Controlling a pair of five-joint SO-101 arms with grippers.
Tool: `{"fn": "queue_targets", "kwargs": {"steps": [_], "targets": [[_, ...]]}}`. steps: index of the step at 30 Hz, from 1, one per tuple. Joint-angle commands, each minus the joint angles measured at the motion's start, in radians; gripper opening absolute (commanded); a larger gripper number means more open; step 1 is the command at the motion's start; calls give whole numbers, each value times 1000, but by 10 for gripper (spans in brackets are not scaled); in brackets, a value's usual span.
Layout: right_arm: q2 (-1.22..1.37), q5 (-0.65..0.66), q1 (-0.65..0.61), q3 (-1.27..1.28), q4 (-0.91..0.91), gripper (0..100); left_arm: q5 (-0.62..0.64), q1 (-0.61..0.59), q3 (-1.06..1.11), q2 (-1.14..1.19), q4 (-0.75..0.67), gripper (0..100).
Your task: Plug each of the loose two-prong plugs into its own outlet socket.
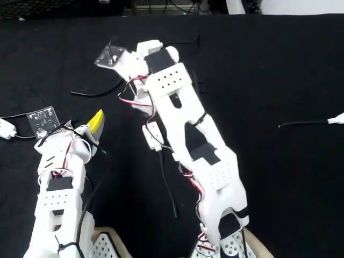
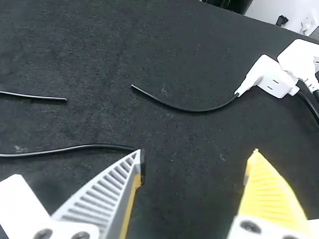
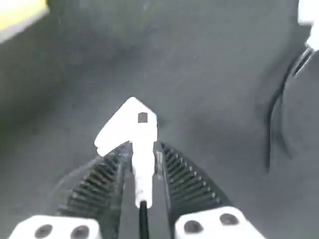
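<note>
My right gripper (image 3: 142, 149) is shut on a white plug (image 3: 132, 124), whose black cord runs back between the fingers. In the high view this gripper (image 1: 110, 56) is a little left of the centre of the black mat (image 1: 258, 70). My left gripper (image 2: 197, 159) hangs open over bare mat, with one grey finger (image 2: 119, 184) and one yellow finger (image 2: 266, 194); in the high view it (image 1: 90, 126) is near the left edge. Ahead of it lies another white plug (image 2: 266, 79) with a short black wire, touching a second white piece (image 2: 301, 52).
A white outlet socket with a black cord lies under the right arm. White plugs lie at the left edge (image 1: 5, 128) and right edge (image 1: 336, 119). A small black square board (image 1: 43, 119) is fixed to the left arm. Loose black wire (image 1: 97, 92) crosses the mat.
</note>
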Motion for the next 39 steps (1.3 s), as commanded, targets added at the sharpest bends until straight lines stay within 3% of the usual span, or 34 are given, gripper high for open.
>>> {"fn": "queue_targets", "kwargs": {"steps": [1,13,17,22,34,39], "targets": [[-7,222,-6,-30,23,12,9,8,-10,2,-15,328],[-5,457,-38,81,20,12,0,-5,10,2,-15,328],[-5,520,-64,74,20,12,0,-88,35,2,-15,328],[-2,526,-92,82,18,12,0,-147,38,2,-15,328],[88,528,-51,71,17,11,0,-140,33,2,-17,328],[88,586,-48,71,17,11,0,-139,33,2,-17,328]]}}
